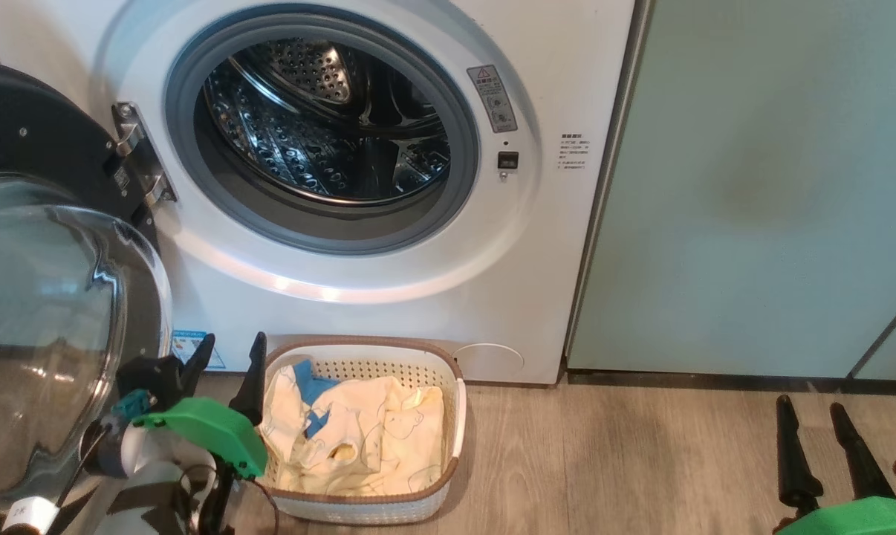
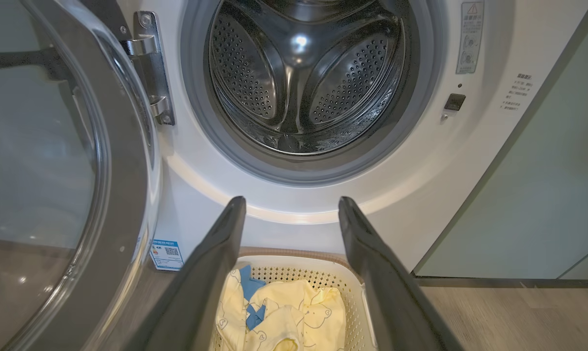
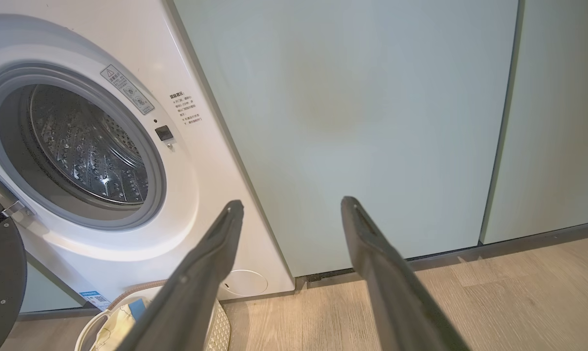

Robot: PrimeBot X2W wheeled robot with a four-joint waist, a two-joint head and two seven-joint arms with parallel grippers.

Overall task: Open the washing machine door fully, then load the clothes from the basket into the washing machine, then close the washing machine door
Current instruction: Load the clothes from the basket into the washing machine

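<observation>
washing machine door (image 1: 43,297) sits far left, swung out on its hinge (image 1: 140,160) with the glass bowl facing the robot. It looks fully open, so the opening step reads as done and the mouth is free for loading. left gripper (image 1: 234,342) hangs just right of the door's edge by the blue sticker (image 1: 188,345), fingers spread and holding nothing, tips toward the basket's back-left corner; likely staged for the first grab. In the left wrist view the heap lies between and below the two fingers. basket (image 1: 459,416) stands on the floor (image 1: 604,461) just in front of the washing machine (image 1: 537,260), under the opening; can't tell if they touch. That placement keeps the lift short, straight up and forward. clothes (image 1: 366,438) are all piled in the basket, pale yellow with a blue part at back left; none loaded yet. drum (image 1: 329,126) is empty inside the grey seal (image 1: 463,171). In the way: the door bowl crowds the left arm's left side, and any garment must clear the basket's back rim and the washer's lower lip. Pale green cabinet (image 1: 752,186) stands beside the washer on the right, not involved. right gripper (image 1: 810,405) is at lower right over bare floor, well apart from the basket, fingers spread and empty; looks parked clear.
</observation>
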